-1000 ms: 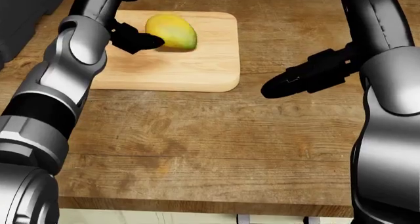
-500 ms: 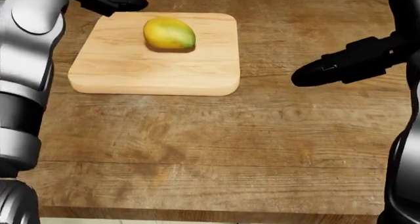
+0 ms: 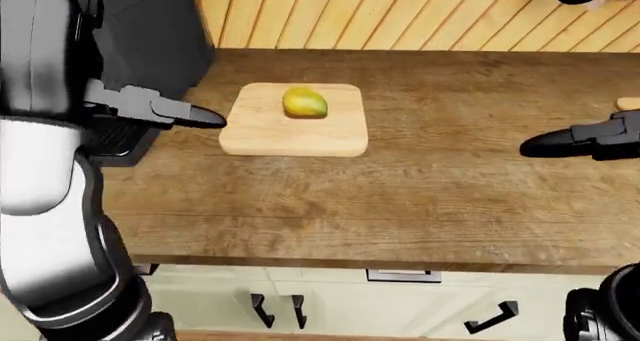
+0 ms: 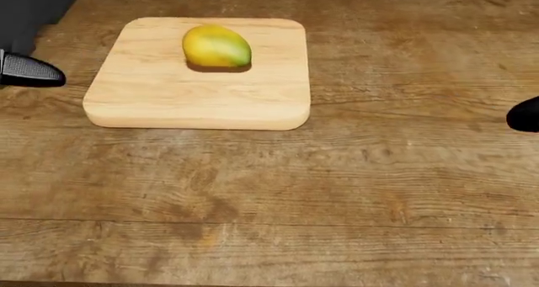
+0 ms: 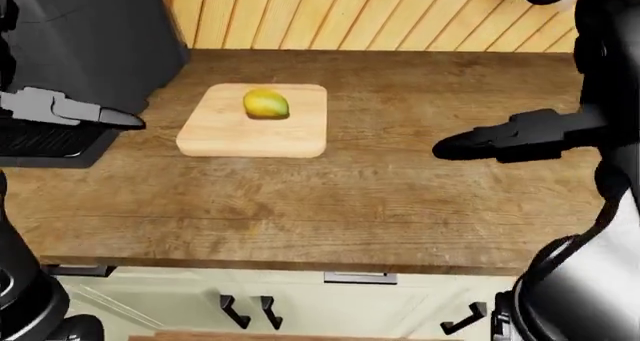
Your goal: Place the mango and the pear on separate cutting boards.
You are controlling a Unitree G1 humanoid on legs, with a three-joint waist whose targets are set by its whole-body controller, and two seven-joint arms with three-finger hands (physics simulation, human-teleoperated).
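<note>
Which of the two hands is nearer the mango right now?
The left hand. It hovers just off the cutting board's left edge, while the right hand hangs well out to the right. Neither touches the mango.

A brown wooden countertop [image 3: 400, 198] meets a wall of light wooden slats [image 3: 400, 15]. Pale cabinets with black handles [image 3: 330, 307] sit below.

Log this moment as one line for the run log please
mango: resting on cutting board | left hand: open, off board | right hand: open, empty | pear: not in view
</note>
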